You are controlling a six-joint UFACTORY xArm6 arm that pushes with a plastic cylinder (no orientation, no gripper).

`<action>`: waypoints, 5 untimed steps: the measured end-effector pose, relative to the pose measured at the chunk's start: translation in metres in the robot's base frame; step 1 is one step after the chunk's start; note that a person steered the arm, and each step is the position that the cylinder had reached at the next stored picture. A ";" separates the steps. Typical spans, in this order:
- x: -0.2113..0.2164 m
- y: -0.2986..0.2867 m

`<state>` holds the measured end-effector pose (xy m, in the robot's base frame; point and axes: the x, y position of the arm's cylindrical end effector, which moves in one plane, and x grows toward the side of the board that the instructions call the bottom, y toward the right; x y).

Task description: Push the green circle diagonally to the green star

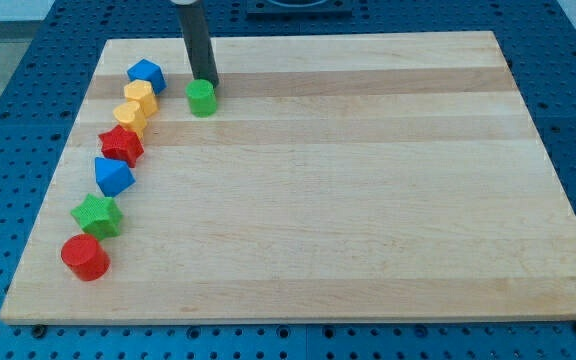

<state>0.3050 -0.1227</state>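
Note:
The green circle (202, 98) sits near the board's top left. My tip (205, 80) stands right behind it, on its top side, touching or nearly touching it. The rod rises from there out of the view's top. The green star (98, 215) lies at the left edge, well below and to the left of the circle, between a blue block and a red circle.
A curved line of blocks runs down the left side of the wooden board (368, 200): blue block (146, 75), yellow block (141, 96), yellow block (130, 116), red star (121, 146), blue block (114, 176), then the green star and red circle (85, 257).

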 end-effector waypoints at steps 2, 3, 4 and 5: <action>0.065 0.028; 0.069 0.054; 0.044 0.058; 0.041 0.030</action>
<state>0.3460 -0.0922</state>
